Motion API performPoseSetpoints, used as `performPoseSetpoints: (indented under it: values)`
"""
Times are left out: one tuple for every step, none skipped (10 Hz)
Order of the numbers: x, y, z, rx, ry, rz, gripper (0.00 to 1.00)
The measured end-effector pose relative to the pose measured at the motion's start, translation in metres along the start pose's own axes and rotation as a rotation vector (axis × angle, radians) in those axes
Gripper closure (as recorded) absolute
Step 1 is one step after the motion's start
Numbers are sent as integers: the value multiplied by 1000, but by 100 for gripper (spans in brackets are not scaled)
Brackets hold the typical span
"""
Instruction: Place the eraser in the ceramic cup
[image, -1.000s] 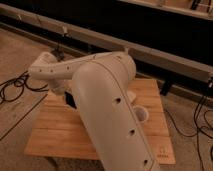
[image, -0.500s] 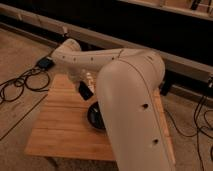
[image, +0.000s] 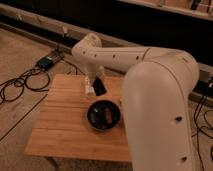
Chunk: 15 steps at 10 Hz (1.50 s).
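Your gripper (image: 93, 84) hangs over the far half of the wooden table (image: 60, 125), just behind the far rim of the black bowl (image: 90, 118). Its fingers are drawn together on the eraser (image: 99, 87), a flat black rectangular block with a matte face. The block is tilted, its upper end tucked under the wrist and its lower end pointing toward the bowl, and it looks clear of the tabletop.

Just left of the eraser you see a small whitish upright piece (image: 88, 90), smooth and roughly cylindrical. It is a plastic bottle standing on the table.

The bowl is wide, round and dark with a faint sheen on its rim. A small brownish-orange item (image: 105, 115) lies inside it, too blurred to name.

The table is made of pale, straight-grained planks, with a rectangular top and squared edges.

The arm (image: 160, 90) is glossy white plastic with rounded, bulky shells dotted with small dark holes. It fills the right foreground, reaches left to a bent joint, then drops to the gripper, hiding the table's right side.

Black cables (image: 19, 86) loop over the speckled floor on the left, near a dark boxy power adapter (image: 46, 62).
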<state>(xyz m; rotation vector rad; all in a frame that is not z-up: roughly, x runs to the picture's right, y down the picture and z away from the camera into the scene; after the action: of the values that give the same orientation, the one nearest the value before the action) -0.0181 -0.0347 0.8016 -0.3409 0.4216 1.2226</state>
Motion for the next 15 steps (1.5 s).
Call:
performPoseSetpoints:
  values:
    - [7, -14, -2, 9, -5, 33, 84]
    - [15, -26, -3, 19, -8, 62, 84]
    - [23, -43, -6, 30, -16, 103, 84]
    - [35, -61, -7, 43, -25, 153, 84]
    - [42, -72, -7, 49, -30, 183, 84]
    - [55, -89, -7, 60, -37, 234, 84]
    - [66, -100, -5, 64, -40, 267, 84]
    - [77, -109, -3, 62, -42, 297, 84]
    - [85, -113, -2, 51, -48, 317, 84]
    - [90, -115, -2, 37, -59, 326, 84]
    - [92, -113, -3, 25, -66, 326, 84]
    - [93, -112, -4, 15, -73, 326, 84]
    - [97, -114, -4, 5, -77, 321, 84]
    - [99, -113, -6, -19, -84, 297, 84]
    - [100, -111, -7, -39, -89, 269, 84]
